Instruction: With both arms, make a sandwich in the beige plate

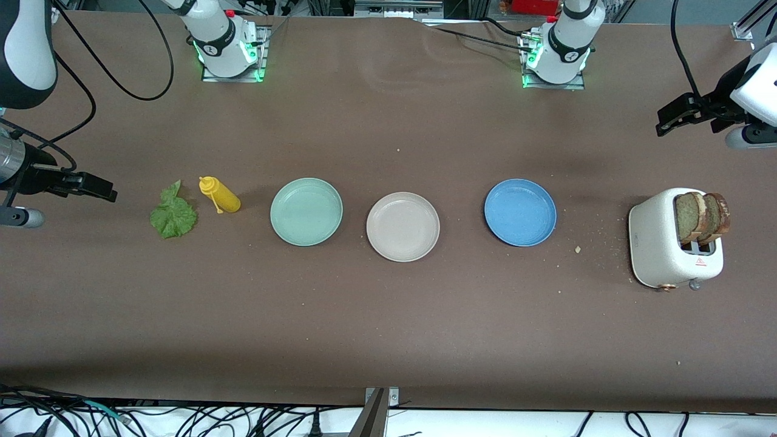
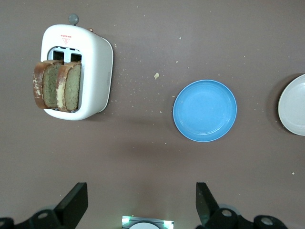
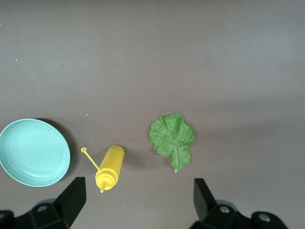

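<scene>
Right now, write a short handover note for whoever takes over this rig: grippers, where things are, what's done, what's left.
Left gripper: open, empty, up over the table's left-arm end, above the toaster.
Right gripper: open, empty, up over the right-arm end, near the lettuce leaf.
Two bread slices stand in the toaster.
Lettuce leaf lies flat beside the yellow sauce bottle.
Beige plate sits empty between the mint green plate and blue plate.
Done: nothing.
Left: bread, lettuce, bread onto the beige plate.
</scene>
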`<state>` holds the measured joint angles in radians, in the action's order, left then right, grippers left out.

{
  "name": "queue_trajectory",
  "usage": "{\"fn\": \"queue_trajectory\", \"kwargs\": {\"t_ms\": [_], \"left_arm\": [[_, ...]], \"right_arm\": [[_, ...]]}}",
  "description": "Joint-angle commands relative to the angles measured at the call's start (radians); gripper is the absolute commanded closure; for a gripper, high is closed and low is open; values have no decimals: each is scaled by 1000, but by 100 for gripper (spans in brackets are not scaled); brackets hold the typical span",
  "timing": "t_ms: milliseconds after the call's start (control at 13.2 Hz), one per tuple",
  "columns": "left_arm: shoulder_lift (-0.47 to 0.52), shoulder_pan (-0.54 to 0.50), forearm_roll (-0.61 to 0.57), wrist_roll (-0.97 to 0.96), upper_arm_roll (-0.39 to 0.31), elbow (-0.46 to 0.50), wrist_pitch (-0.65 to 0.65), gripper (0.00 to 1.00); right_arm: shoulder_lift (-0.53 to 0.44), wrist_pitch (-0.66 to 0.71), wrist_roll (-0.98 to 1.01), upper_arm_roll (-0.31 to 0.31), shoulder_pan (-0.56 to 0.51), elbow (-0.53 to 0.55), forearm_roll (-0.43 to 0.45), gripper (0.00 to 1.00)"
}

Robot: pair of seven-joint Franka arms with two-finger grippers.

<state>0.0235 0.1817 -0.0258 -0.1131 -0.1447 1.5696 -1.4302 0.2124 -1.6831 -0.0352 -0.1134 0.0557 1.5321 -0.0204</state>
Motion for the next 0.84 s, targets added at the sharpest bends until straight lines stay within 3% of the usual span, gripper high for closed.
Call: {"fn": "queue_trajectory", "kwargs": {"t_ms": [0, 760], "left_arm": [[16, -10, -11, -16, 17, 10, 8, 0], [-7, -8, -11, -40, 20, 9, -10, 0]], "right_arm": [[-19, 5, -5, 4, 1, 19, 0, 0], [-19, 2, -5, 1, 0, 17, -1, 0]]}}
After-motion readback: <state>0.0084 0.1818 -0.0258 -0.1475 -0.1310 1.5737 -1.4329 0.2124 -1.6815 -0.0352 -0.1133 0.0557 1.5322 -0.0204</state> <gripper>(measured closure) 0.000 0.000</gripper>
